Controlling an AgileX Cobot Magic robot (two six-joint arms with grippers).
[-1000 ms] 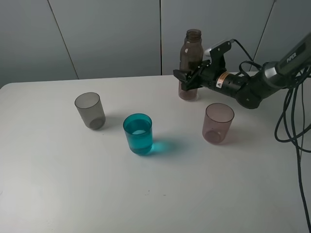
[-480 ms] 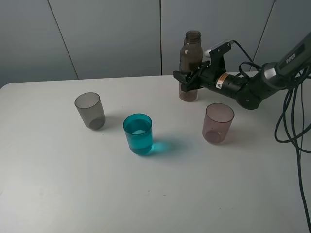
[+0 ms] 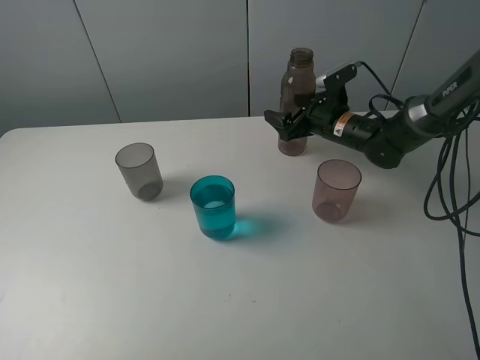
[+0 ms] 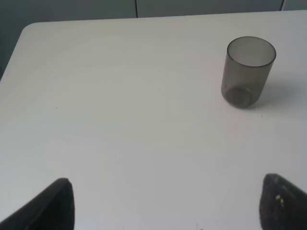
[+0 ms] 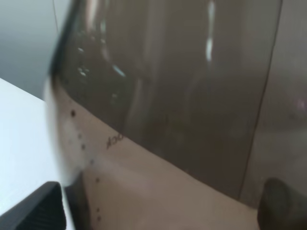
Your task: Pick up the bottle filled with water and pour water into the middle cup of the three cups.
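High exterior camera looks down across the white surface [image 3: 112, 285] toward the grey back wall. Left wrist camera sits high, facing the smoky grey cup [image 4: 248, 72], shared with the high view. Right wrist camera sits hard against the bottle [image 5: 182, 96], filling its frame.

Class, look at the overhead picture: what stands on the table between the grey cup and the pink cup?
The teal cup, holding water, stands between the grey cup and the pink cup, slightly nearer the camera; the exterior high view shows it.

wide gaps btwn three cups [image 3: 212, 206], bottle [image 3: 295, 105] blocks far side, table [image 3: 112, 285] front open
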